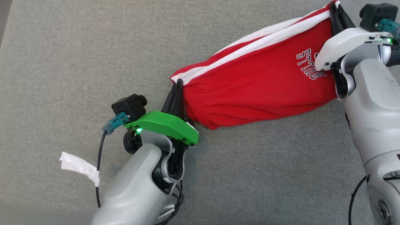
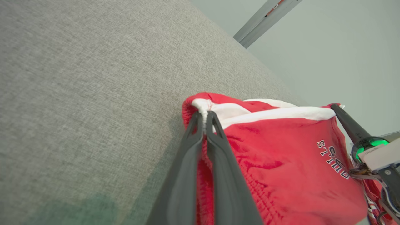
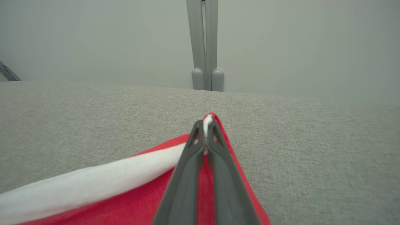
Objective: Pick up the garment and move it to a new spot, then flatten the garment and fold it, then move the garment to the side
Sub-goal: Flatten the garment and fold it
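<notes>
Two corners pinched, left gripper, right gripper, red garment seemingly taut

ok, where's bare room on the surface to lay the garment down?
Widest: grey surface left of the garment, beyond the left claw. Also the strip on the garment's near side, between left arm and right forearm. Crowded around the right claw.

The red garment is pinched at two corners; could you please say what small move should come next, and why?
Probably open the left gripper and right gripper to let the garment down: both are shut on the garment, and its cloth between them is already nearly straight.
</notes>
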{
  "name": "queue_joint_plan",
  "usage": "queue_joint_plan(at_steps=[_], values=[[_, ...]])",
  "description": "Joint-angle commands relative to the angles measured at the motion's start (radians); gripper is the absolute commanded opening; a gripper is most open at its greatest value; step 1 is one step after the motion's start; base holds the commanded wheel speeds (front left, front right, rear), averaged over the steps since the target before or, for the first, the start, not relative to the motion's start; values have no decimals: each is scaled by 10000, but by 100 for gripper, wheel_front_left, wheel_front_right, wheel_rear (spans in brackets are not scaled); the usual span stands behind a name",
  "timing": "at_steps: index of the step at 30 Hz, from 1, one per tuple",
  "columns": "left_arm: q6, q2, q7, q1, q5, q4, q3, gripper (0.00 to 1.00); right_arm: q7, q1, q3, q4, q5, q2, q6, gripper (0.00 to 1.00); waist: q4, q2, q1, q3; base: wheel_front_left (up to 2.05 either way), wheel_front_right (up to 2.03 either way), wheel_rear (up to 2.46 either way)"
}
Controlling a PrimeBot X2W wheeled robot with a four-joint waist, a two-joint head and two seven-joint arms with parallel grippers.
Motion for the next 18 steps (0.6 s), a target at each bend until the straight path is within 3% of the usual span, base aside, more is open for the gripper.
queue_joint_plan(at_steps=[1,2,3,4,6,11,18], values=[[65,41,-62,-229,-140,16,-48,16,-94,-216,55,223,-72,-121,-20,0,39,0,0,-4,0,0,0],[75,39,-75,-270,-214,26,-84,39,-92,-352,118,415,-91,-167,-19,0,47,0,0,-15,0,0,0],[96,41,-97,-318,-231,40,-119,88,-123,-476,176,582,-105,-214,-19,0,52,0,0,-28,0,0,0],[112,41,-112,-349,-243,51,-144,100,-128,-562,233,755,-109,-212,-20,1,53,0,0,-42,0,0,0],[172,41,-135,-423,-94,44,-195,100,-106,-761,335,1061,-13,-217,-19,100,56,0,0,-71,0,0,0],[156,79,-130,-162,806,-272,39,100,-217,-1091,893,1493,335,-277,-19,100,85,0,0,-252,0,0,0],[4,590,-132,947,2507,-1040,684,100,106,-1112,2187,1639,1106,-707,-19,100,39,0,0,-670,0,0,0]])
